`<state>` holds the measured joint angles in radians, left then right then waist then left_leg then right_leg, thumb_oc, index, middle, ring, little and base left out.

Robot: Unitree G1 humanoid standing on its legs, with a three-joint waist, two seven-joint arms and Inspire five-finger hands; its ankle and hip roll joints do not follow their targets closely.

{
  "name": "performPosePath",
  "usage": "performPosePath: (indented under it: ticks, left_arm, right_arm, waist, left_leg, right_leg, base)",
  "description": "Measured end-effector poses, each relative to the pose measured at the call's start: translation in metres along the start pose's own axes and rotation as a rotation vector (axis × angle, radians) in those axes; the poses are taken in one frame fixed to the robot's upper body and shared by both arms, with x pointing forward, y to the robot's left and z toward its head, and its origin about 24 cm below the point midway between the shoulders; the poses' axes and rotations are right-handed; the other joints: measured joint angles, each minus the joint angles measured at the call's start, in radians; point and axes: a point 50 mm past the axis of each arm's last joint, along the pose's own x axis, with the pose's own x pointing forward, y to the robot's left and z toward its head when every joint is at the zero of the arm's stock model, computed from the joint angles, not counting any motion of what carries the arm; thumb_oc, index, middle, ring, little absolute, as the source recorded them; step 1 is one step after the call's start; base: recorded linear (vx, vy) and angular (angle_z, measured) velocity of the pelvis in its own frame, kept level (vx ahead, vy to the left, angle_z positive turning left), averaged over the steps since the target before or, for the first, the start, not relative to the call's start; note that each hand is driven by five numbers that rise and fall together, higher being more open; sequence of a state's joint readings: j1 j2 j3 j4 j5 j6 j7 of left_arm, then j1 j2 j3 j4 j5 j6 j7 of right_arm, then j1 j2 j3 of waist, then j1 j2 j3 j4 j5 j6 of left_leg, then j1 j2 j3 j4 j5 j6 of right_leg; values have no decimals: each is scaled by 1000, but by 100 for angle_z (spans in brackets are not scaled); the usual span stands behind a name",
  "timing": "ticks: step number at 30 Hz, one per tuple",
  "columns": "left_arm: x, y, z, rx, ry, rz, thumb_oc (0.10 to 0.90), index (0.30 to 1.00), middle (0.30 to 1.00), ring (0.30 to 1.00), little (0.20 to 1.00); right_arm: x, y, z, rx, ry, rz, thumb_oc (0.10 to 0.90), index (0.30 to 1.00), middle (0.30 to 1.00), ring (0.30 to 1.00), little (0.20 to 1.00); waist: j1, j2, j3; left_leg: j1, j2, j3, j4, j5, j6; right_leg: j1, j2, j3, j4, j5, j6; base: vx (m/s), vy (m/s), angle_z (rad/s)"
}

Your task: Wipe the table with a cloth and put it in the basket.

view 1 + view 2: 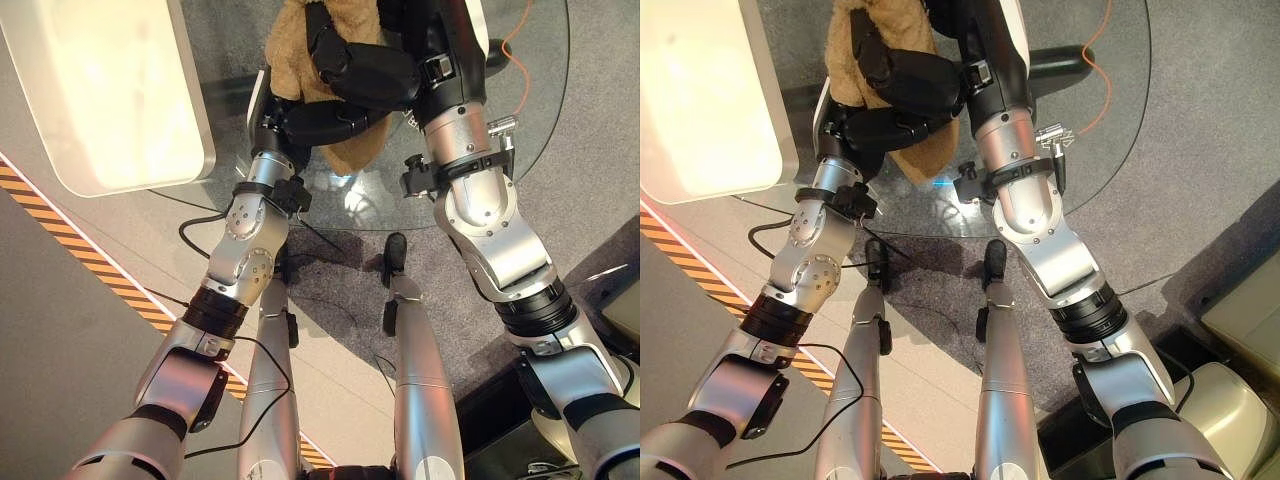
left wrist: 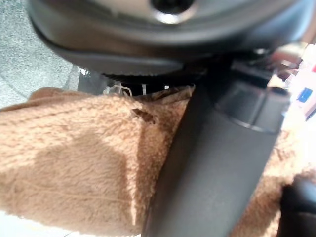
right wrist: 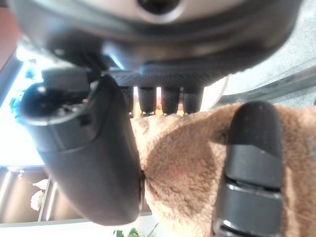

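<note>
A brown fluffy cloth (image 1: 330, 70) is bunched between both hands above a round glass surface (image 1: 545, 90), near its edge closest to the robot. The right hand (image 1: 365, 70) is clenched on the cloth from above, with its thumb and fingers curled into the pile, as its wrist view shows. The left hand (image 1: 300, 120) is still open around the cloth from below and the side, its thumb (image 2: 212, 163) across the fabric. The cloth's lower end hangs over the glass. A white rounded object (image 1: 110, 90) lies to the left, partly over the surface's rim. An orange cable (image 1: 515, 45) trails just inside the right edge of the glass.
</note>
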<state>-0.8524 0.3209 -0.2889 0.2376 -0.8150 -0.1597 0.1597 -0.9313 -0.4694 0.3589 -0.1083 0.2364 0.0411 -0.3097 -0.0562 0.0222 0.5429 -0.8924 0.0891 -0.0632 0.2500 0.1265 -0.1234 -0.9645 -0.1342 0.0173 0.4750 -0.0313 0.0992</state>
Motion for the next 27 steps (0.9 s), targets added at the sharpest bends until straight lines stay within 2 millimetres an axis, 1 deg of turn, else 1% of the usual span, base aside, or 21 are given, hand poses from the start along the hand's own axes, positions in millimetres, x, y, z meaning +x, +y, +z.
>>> performPosePath:
  ticks: [27]
  left_arm:
    - [0,2,3,-6,-22,29,100,300,300,300,200]
  right_arm:
    - [0,2,1,19,-10,-3,800,900,900,900,900]
  waist:
    - [0,0,0]
  left_leg:
    - [0,1,1,-5,0,0]
  right_leg:
    - [1,0,0,-5,1,1]
  base:
    - [0,0,0]
